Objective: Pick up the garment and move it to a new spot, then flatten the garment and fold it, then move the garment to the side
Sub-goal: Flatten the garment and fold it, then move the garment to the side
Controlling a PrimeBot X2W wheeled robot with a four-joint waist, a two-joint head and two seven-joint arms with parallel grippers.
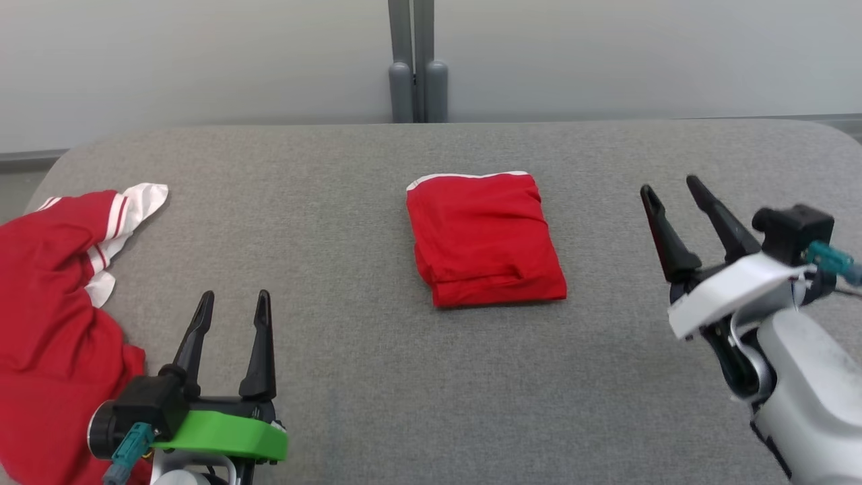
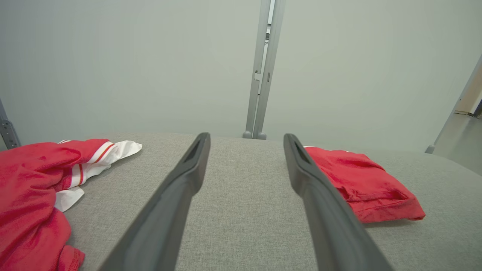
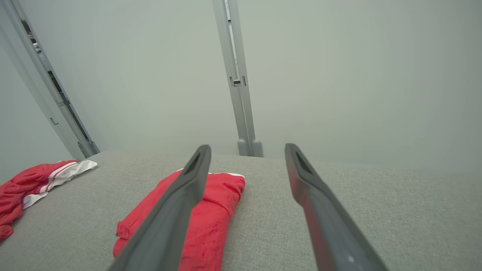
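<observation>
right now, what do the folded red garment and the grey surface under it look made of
The folded red garment: soft knit cloth, matte and slightly fuzzy, creasing limply at its folds; likely cotton jersey or fleece, hard to say which. The grey surface: covered in woven fabric, matte, with a fine flecked weave showing in the wrist views.

Cloth on cloth, all matt
Folded red garment (image 1: 485, 236): soft knit cloth. Grey surface (image 1: 350, 350): coarse woven fabric. Left end effector (image 1: 235, 298) fingers: matt dark plastic.
</observation>
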